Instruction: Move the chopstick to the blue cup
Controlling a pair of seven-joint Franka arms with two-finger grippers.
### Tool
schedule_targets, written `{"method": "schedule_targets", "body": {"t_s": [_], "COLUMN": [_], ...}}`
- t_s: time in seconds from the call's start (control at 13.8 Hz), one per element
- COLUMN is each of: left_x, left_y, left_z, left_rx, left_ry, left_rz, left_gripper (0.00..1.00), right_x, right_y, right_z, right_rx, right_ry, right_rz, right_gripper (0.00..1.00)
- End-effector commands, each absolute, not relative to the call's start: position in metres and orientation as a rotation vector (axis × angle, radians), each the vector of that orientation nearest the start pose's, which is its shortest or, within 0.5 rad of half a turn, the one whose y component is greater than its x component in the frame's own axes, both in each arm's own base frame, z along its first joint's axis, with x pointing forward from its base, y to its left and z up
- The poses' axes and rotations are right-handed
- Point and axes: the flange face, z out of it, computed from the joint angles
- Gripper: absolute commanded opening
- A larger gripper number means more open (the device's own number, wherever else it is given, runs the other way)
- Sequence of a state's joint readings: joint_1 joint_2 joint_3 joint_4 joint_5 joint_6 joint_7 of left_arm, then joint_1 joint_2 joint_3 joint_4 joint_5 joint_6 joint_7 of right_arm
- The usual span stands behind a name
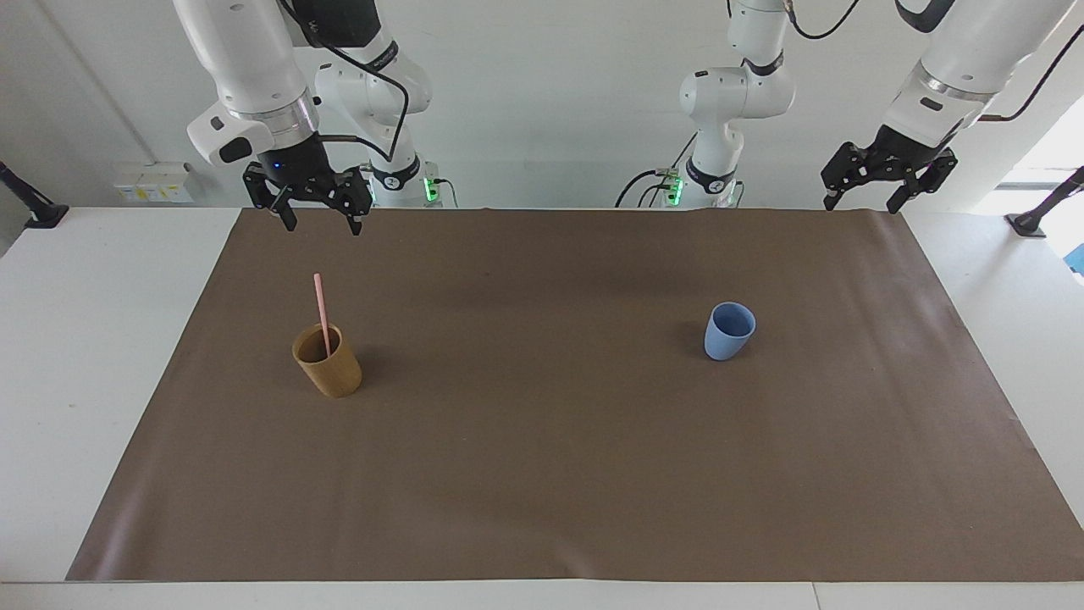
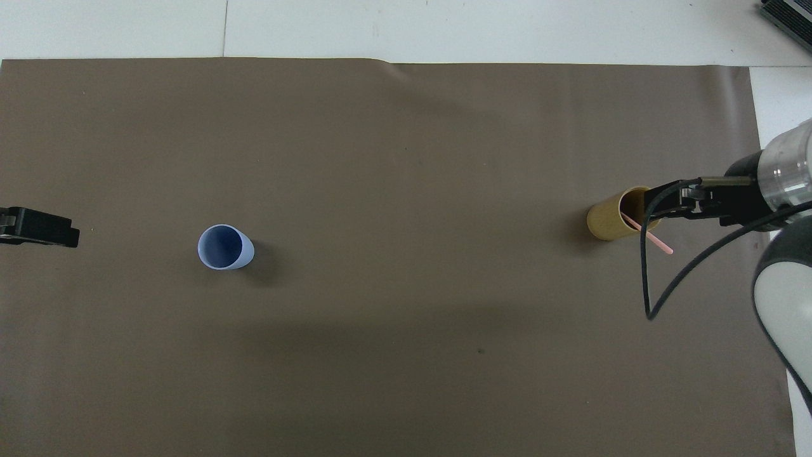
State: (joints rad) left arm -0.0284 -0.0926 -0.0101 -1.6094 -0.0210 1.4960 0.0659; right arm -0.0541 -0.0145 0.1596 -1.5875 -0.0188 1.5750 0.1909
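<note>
two cups and one chopstick (image 1: 321, 312) sit on the brown mat (image 1: 542, 474): the chopstick stands in the tan cup (image 1: 329, 363), below the raised, open right claw (image 1: 320, 222). the blue cup (image 1: 728, 331) stands apart from the open, waiting left claw (image 1: 864, 202).

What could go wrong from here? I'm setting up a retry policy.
The chopstick leans in the upright wooden cup, so a pinch by the open right end effector may slip or tip the cup. The blue cup has a small mouth, so the stick could miss or topple it.
</note>
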Motion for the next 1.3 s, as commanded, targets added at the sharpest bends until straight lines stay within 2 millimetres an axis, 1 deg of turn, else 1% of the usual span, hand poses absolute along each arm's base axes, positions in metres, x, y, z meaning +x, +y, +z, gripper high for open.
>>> {"method": "schedule_targets", "body": {"t_s": [0.0, 0.43, 0.58, 0.72, 0.87, 1.23], "left_x": [0.5135, 0.5136, 0.5139, 0.5111, 0.5082, 0.5084], "left_y": [-0.0184, -0.0179, -0.0118, -0.0127, -0.0135, -0.0135], "left_z": [0.6521, 0.6514, 0.6495, 0.6491, 0.6482, 0.6483], "left_rx": [-3.148, -3.152, -3.154, -3.155, -3.155, -3.155], "left_ry": [0.163, 0.164, 0.145, 0.147, 0.149, 0.149], "left_rz": [0.043, 0.046, 0.050, 0.045, 0.048, 0.045], "left_gripper": [1.00, 1.00, 1.00, 1.00, 1.00, 1.00], "right_x": [0.5430, 0.5412, 0.5426, 0.5417, 0.5406, 0.5372], "right_y": [0.0576, 0.0520, 0.0514, 0.0514, 0.0499, 0.0500], "right_z": [0.6247, 0.6258, 0.6269, 0.6230, 0.6234, 0.6206], "right_rx": [-3.157, -3.156, -3.154, -3.155, -3.155, -3.158], "right_ry": [0.152, 0.162, 0.157, 0.157, 0.164, 0.155], "right_rz": [-0.019, -0.021, -0.047, -0.037, -0.040, -0.033], "right_gripper": [1.00, 1.00, 1.00, 1.00, 1.00, 1.00]}}
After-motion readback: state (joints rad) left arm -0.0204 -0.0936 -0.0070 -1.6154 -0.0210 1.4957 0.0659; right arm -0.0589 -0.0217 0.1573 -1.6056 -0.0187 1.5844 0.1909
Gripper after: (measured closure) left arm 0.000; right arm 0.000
